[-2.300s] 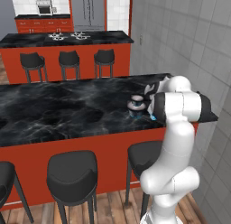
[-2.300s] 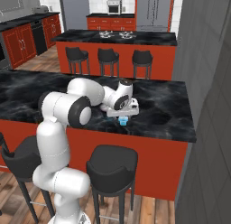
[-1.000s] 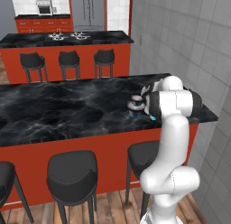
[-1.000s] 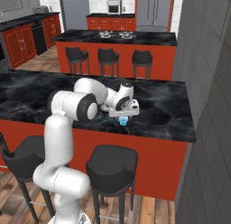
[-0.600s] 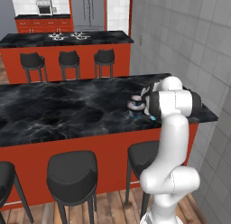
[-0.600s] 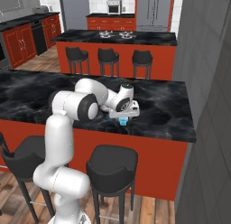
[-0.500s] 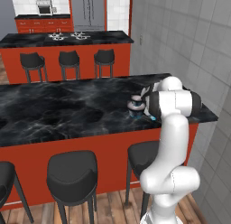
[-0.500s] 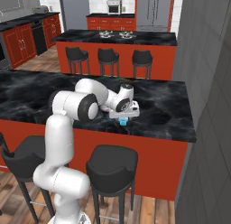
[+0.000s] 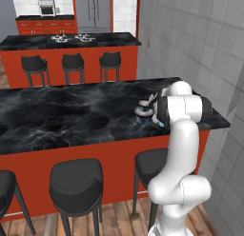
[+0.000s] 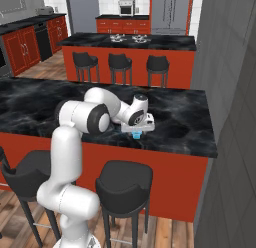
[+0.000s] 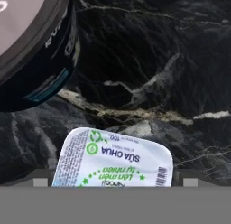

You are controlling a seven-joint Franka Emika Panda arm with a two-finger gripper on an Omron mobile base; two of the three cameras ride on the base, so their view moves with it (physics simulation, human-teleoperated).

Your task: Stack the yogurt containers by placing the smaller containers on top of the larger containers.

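Note:
In the hand view a small yogurt cup (image 11: 113, 162) with a white foil lid and green print sits low between my fingertips (image 11: 41, 182). My gripper (image 11: 113, 182) is open, one finger on each side of the cup with a gap at both. The larger tub (image 11: 36, 42), pale pinkish lid over a dark body, stands just beyond it to the upper left. From the base, the hand (image 10: 140, 124) is down at the black counter's near edge with the light-blue cup (image 10: 136, 135) under it. The tub (image 9: 143, 111) peeks out left of the hand (image 9: 157, 118).
The black marble counter (image 9: 71, 121) stretches far to the left of the hand. Black stools (image 9: 76, 180) stand below its front edge. A grey tiled wall (image 9: 209, 54) closes the right side. A second island (image 10: 130, 42) lies behind.
Over the last second nothing has visibly moved. Before that, the arm's elbow drew in closer over the counter's edge.

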